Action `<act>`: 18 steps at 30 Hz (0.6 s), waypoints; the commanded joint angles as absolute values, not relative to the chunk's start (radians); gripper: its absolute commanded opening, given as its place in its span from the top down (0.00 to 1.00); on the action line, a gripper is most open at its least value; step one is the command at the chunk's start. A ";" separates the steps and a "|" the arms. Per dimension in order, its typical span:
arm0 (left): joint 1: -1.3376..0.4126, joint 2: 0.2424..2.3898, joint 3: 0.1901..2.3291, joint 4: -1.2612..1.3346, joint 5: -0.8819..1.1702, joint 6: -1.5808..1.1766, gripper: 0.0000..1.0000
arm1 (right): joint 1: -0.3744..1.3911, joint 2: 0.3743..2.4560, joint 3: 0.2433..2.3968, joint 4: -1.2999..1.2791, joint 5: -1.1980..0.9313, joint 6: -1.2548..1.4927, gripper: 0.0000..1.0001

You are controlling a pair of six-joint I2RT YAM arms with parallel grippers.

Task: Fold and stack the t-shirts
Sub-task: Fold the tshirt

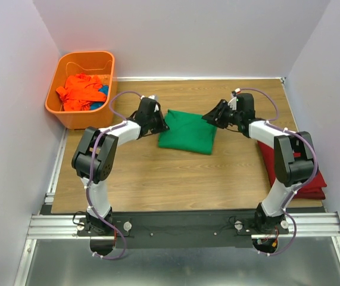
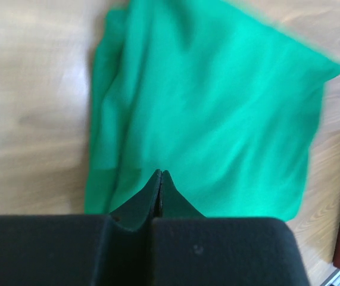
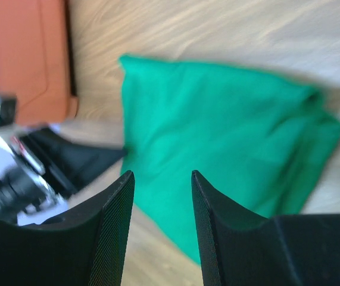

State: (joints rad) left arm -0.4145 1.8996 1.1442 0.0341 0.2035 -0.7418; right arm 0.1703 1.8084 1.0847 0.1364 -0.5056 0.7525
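Because the bright green cloth t-shirt [image 1: 187, 136] lies as a folded rectangle at the middle of the wooden counter [image 1: 158, 179], the step in hand looks like stacking it. A dark red folded cloth t-shirt [image 1: 314, 183] rests at the right edge of the frame, partly under the right arm. A crumpled orange cloth t-shirt [image 1: 77, 92] sits in the rigid orange plastic basket [image 1: 80, 121] at upper left, not yet folded.

The left pincer [image 1: 162, 126] hangs at the green shirt's left edge, jaws pressed together on nothing. The right pincer [image 1: 208, 118] hangs at its upper right corner, jaws apart and empty. The next move, I judge, calls for a hold on opposite edges through all layers, so the bundle does not unfold on the way to the red shirt.

Only the top view shows what is in the basket and both arms together. The left wrist view shows the closed tips over the cloth, though not whether they touch it. The right wrist view shows the gap between its fingers and blurred fold edges at the right of its frame.
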 commanded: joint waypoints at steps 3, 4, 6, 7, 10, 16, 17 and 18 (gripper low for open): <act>-0.439 1.845 1.267 -0.041 0.235 -0.657 1.00 | 0.226 1.786 0.914 0.215 -0.517 0.819 0.50; -0.454 1.845 1.281 -0.043 0.242 -0.652 1.00 | 0.227 1.786 0.899 0.216 -0.508 0.819 0.50; -0.472 1.855 1.292 -0.057 0.264 -0.643 1.00 | 0.226 1.790 0.867 0.218 -0.503 0.819 0.50; -0.482 1.858 1.292 -0.061 0.264 -0.643 1.00 | 0.225 1.798 0.859 0.221 -0.505 0.821 0.50; -0.532 1.865 1.253 -0.055 0.259 -0.650 1.00 | 0.227 1.798 0.810 0.236 -0.506 0.827 0.50; -0.615 1.910 1.152 -0.012 0.256 -0.658 1.00 | 0.227 1.732 0.749 0.236 -0.480 0.838 0.50; -0.624 1.917 1.146 -0.009 0.253 -0.657 1.00 | 0.226 1.723 0.746 0.236 -0.479 0.842 0.50; -0.630 1.934 1.140 -0.006 0.239 -0.657 1.00 | 0.224 1.706 0.744 0.236 -0.474 0.847 0.50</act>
